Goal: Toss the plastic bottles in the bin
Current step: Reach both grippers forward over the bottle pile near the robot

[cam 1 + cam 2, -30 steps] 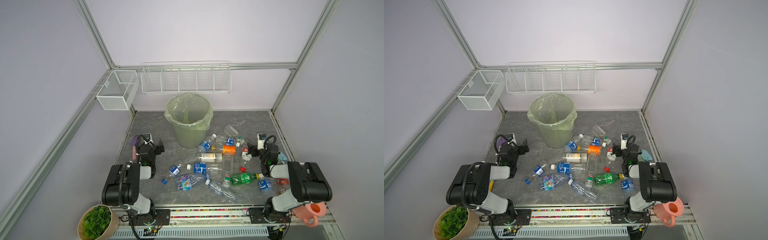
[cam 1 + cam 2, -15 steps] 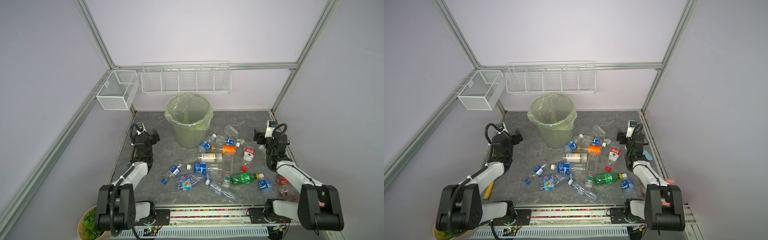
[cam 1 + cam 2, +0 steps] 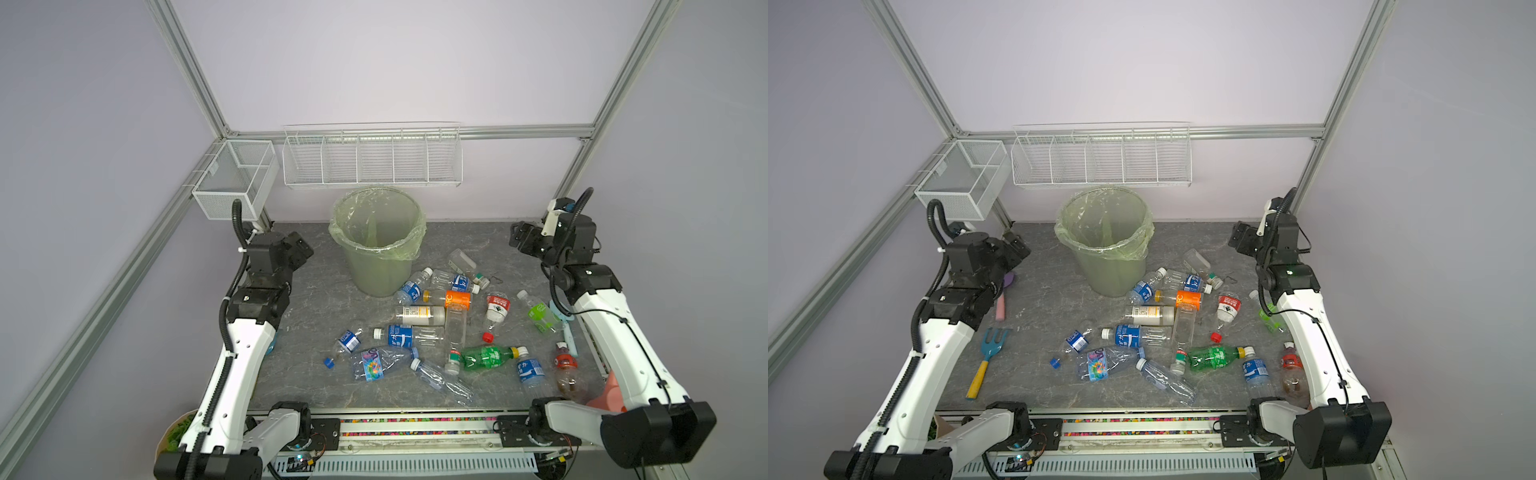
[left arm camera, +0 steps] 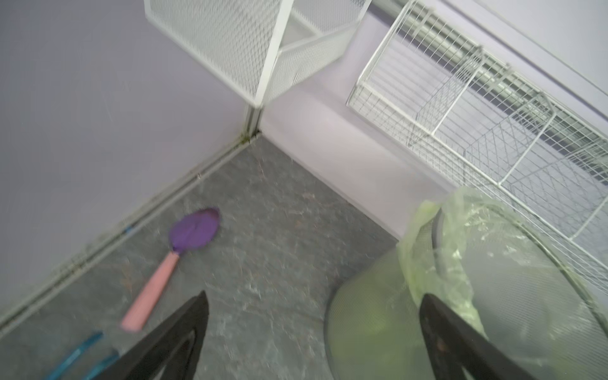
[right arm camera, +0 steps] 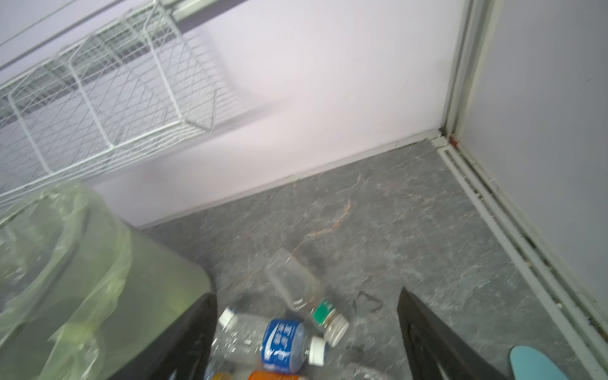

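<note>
The bin [image 3: 378, 241] [image 3: 1104, 241] stands upright at the back middle of the grey table, its green bag folded over the rim. Several plastic bottles lie scattered to its right and in front, among them a green one [image 3: 488, 357] [image 3: 1214, 357] and an orange-labelled one [image 3: 455, 298]. My left gripper [image 3: 301, 249] [image 4: 313, 294] hangs open left of the bin, empty. My right gripper [image 3: 519, 239] [image 5: 304, 292] hangs open at the back right, above a blue-labelled bottle [image 5: 279, 342] and a clear bottle [image 5: 296, 286], touching neither.
White wire baskets [image 3: 372, 156] [image 3: 235, 178] hang on the back wall and left corner. A purple and pink scoop [image 4: 194, 230] and a blue rake [image 3: 990, 345] lie at the left. Blue and red [image 3: 487, 336] caps sit on some of the bottles.
Both arms have unfolded from a low tucked pose at the front and reached up and back, left gripper toward the left corner, right toward the right corner. Both stayed open.
</note>
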Controlling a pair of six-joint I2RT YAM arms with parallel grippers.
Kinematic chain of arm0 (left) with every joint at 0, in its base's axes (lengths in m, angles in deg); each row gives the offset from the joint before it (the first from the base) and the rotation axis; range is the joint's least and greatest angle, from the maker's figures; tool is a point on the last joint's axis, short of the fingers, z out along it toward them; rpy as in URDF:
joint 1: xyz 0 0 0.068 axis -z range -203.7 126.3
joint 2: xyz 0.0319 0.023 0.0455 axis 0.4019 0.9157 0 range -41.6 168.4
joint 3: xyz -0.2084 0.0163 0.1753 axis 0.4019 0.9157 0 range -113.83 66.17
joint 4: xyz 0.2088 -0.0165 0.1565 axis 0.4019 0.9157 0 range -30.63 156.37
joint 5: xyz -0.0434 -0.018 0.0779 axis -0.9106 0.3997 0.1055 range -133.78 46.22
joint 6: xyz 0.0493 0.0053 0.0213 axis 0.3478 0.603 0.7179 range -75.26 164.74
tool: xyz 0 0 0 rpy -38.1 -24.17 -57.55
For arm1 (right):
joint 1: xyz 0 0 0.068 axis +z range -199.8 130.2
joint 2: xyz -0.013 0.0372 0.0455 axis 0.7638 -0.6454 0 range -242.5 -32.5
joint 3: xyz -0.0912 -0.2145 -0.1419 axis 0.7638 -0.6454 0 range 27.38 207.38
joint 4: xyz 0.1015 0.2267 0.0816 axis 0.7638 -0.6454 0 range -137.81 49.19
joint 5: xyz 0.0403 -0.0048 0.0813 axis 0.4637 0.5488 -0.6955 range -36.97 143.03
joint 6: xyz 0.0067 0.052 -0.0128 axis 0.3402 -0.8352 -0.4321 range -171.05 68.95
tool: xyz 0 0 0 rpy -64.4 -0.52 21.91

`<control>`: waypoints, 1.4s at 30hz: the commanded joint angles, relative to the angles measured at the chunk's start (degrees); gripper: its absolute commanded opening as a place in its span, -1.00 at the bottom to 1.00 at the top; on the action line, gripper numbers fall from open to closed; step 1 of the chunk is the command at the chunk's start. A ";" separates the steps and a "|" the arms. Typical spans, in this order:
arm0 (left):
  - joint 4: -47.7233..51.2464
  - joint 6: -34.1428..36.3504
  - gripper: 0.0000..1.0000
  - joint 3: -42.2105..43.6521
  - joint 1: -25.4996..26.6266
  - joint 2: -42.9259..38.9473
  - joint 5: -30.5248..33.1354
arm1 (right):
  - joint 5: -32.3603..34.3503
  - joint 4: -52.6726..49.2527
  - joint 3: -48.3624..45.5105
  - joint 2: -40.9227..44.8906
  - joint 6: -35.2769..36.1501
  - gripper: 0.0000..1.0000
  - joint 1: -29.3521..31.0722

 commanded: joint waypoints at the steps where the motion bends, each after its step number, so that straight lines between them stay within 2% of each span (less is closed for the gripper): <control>1: 8.06 -7.99 0.99 0.11 6.58 -1.52 -5.41 | -7.20 -10.01 -4.38 6.02 -2.54 0.76 3.28; 3: 13.61 -6.19 0.99 -3.29 11.94 -0.63 -1.14 | -9.86 -10.27 -5.71 9.17 -2.48 0.76 4.08; 7: 21.17 -5.33 0.99 -6.77 20.91 0.58 2.56 | -13.76 -16.82 -5.46 10.91 1.72 0.76 9.68; 9: 22.55 -6.52 0.99 -5.59 26.61 -0.71 6.43 | -16.18 -18.90 -6.86 10.23 4.72 0.76 12.51; 11: 21.58 -8.38 1.00 -2.32 31.55 -3.22 7.81 | -16.31 -22.11 -7.56 9.53 6.25 0.85 15.85; 15: 19.12 -12.56 0.95 4.90 40.61 -9.03 9.83 | -9.51 -21.05 -12.17 14.91 5.01 0.87 26.35; 18: 17.67 -13.53 0.93 8.95 45.73 -13.16 11.55 | -6.08 -19.98 -14.10 17.30 3.78 0.87 32.04; 22: 14.27 -13.79 0.90 14.14 47.35 -18.50 7.72 | 0.22 -20.98 -14.37 15.45 2.57 0.89 39.75; 27: 12.34 -15.17 0.89 18.71 48.66 -23.08 5.07 | 3.77 -24.02 -9.50 9.28 1.65 0.91 49.21; 33: 13.52 -15.70 0.89 20.64 49.20 -26.49 2.82 | 8.39 -28.62 -5.33 2.42 -0.64 0.93 57.52; 42: 13.68 -17.17 0.86 22.90 49.65 -30.25 1.30 | 10.28 -26.90 -10.07 0.33 -7.99 0.99 64.28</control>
